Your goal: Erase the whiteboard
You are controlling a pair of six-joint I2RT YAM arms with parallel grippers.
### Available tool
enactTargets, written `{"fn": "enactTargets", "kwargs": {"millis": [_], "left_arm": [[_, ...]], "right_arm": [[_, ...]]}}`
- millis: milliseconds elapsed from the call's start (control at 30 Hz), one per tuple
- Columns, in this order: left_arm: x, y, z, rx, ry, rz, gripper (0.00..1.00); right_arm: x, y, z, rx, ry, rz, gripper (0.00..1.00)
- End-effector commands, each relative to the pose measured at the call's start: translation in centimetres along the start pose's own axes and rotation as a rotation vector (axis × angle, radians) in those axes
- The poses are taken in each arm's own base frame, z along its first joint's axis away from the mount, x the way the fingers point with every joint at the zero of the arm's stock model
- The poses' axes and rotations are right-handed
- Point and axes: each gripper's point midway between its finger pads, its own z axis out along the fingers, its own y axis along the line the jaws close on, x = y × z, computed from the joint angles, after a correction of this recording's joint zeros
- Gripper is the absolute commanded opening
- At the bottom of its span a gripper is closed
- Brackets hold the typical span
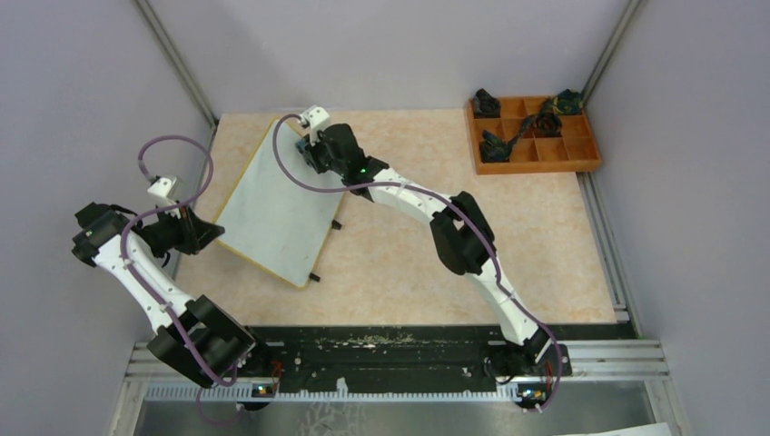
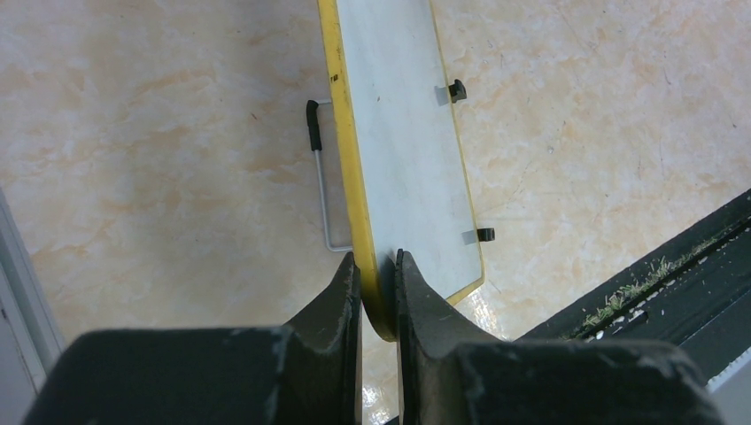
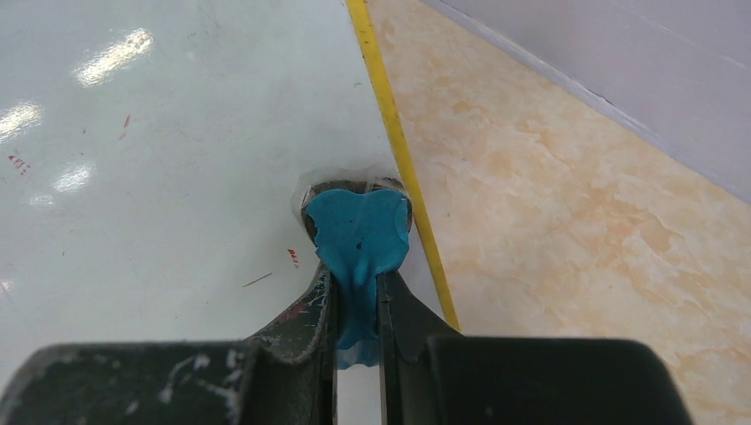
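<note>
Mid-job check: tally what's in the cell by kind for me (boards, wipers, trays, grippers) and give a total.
whiteboard: 1
blue wiper: 1
compartment tray: 1 (the dark items inside are too small to count)
grippers: 2, the left gripper and the right gripper
Total: 5

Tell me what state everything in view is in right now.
Large white rectangular whiteboard with yellow edge: nearly clean, faint red specks remain.
Left gripper: shut on the whiteboard's yellow edge.
Right gripper: shut on a teal cloth pad.
Teal cloth pad: pressed against the whiteboard near its edge.
Orange-brown wooden compartment tray: some compartments hold dark objects.
</note>
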Motion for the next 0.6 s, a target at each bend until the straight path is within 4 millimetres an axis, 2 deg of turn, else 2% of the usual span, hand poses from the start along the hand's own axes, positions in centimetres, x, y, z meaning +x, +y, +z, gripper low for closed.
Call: {"fn": "enactTargets", "kwargs": {"millis": [0,100,367,567], "left_arm": [[2.2,-1.3,0.2,0.031,0.092,0.025,0.0],[2.2,-1.3,0.2,0.032,0.091,0.023,0.0],[2.2,-1.5,0.2,0.031,0.089,0.027,0.0],[2.4,-1.6,0.2,0.032,0.09,0.031,0.0]], "right_arm": [[-0.3,5.4,-0.7,-0.125,0.0,-0.018,0.0],[-0.9,6.1,-1.0,-0.131,-0.017,-0.032,0.0],[-2.5,6.5,-1.6,-0.141,-0.044,-0.038,0.0],[-1.6,4.9,-0.5,-0.094,-0.037,-0.054,0.0]]}}
